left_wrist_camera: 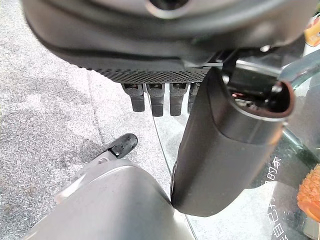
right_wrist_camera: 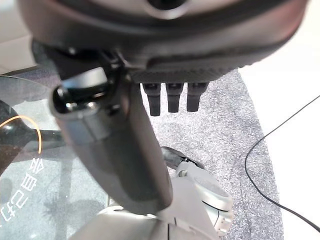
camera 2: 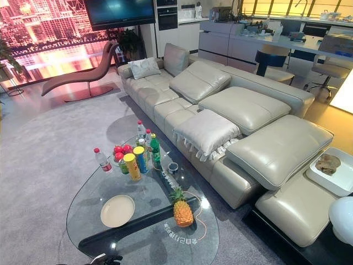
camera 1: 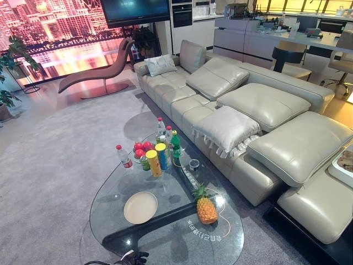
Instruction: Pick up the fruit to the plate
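Glass bench (camera 1: 110,204) on grey carpet (camera 1: 55,165) beside a long pale leather sofa (camera 1: 265,127). Pineapple (camera 1: 206,207) upright near the bench's near right edge, well apart from the empty cream plate (camera 1: 140,207) lying near the middle. Red fruit (camera 1: 141,148) clustered at the far end among the bottles (camera 1: 165,135) and tall snack cans (camera 1: 157,158), with a small dark cup (camera 1: 194,164) just right of them. Left hand (left_wrist_camera: 165,60) hanging low over the bench's near rim, fingers (left_wrist_camera: 155,99) straight and relaxed, grasping nothing. Right hand (right_wrist_camera: 175,55) likewise low past the bench's near edge over carpet, fingers (right_wrist_camera: 172,97) straight, empty.
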You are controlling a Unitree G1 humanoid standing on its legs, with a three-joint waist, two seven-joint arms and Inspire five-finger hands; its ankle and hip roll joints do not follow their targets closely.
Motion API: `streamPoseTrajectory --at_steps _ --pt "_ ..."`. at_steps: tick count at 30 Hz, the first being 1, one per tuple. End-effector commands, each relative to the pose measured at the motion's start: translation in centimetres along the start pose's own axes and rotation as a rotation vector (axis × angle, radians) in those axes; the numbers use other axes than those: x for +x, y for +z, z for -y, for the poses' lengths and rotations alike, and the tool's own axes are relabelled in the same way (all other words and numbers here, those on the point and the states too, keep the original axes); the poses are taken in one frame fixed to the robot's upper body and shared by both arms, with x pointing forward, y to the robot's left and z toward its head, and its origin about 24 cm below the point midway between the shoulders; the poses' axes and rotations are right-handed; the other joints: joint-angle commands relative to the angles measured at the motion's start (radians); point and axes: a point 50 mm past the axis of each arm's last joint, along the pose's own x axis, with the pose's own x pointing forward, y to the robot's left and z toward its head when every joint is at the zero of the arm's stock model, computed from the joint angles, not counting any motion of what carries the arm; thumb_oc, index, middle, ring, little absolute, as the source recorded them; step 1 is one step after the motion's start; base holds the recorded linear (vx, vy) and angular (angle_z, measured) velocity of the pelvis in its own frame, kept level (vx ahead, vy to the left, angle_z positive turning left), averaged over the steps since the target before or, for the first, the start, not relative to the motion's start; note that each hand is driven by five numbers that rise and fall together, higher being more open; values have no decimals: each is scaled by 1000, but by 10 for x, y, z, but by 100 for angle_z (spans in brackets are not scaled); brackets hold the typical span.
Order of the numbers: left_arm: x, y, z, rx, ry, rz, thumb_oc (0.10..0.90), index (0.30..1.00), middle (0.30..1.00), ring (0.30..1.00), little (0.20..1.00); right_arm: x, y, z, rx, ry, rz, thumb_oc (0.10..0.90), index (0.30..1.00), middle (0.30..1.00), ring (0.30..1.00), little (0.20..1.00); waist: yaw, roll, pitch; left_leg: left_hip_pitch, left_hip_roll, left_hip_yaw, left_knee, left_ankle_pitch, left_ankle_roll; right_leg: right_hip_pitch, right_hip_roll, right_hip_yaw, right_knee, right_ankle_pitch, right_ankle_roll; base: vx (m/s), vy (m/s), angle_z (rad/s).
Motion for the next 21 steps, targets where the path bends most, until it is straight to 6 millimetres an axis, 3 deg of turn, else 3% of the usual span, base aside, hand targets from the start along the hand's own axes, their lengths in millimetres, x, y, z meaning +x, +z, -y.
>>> streamPoseTrajectory --at_steps 1,16,21 --pt "0 16 -21 48 34 13 800 900 900 900 900 -2 27 11 19 -22 32 800 900 900 900 900 35 -23 60 52 30 7 6 -46 -8 2 -63 -52 5 39 25 0 0 0" --pt "-1 9 -23 34 60 -2 800 900 900 900 900 -1 25 11 25 -24 31 800 900 900 900 900 37 -27 74 40 24 3 6 -42 -7 -9 -64 -49 5 45 29 10 -2 0" --pt "-4 1 -30 -1 95 -17 800 900 900 900 900 -2 21 19 37 -33 15 800 900 900 900 900 37 -24 129 -10 16 2 6 -21 -6 -55 -68 -48 5 65 30 -32 -1 -1"
